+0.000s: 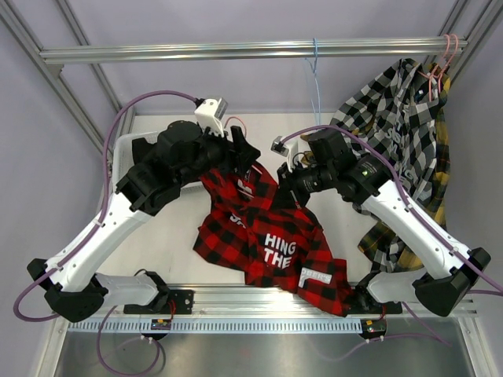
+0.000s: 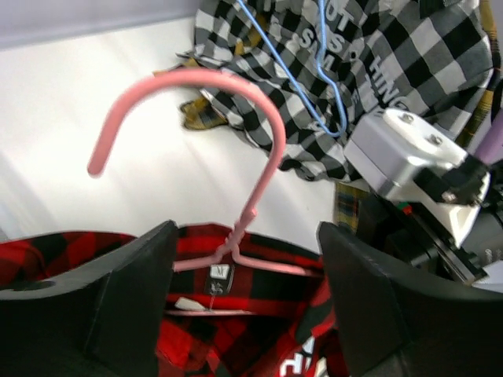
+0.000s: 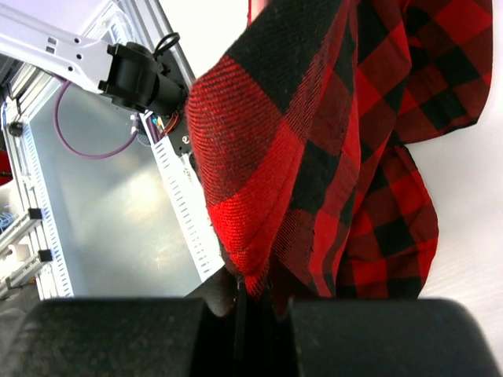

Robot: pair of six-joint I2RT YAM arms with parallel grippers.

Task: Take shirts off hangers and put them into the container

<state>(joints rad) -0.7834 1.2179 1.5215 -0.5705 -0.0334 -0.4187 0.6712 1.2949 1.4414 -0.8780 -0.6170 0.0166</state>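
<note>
Left wrist: pink hanger (image 2: 200,77), in red shirt (image 2: 236,345), clear between spread fingers (image 2: 118,298).

Shirt (image 1: 271,243) draped on table (image 1: 189,271) centre; other shirts (image 1: 401,133) hang from rail (image 1: 236,52), back right

Container (image 1: 116,153) is mostly buried under the left arm (image 1: 118,212), the shoulders of the pink hanger (image 2: 277,133) vanish inside the red plaid shirt (image 2: 236,330), and the yellow plaid shirt (image 1: 445,145) shows plainly from behind the check shirt (image 1: 393,118).
</note>
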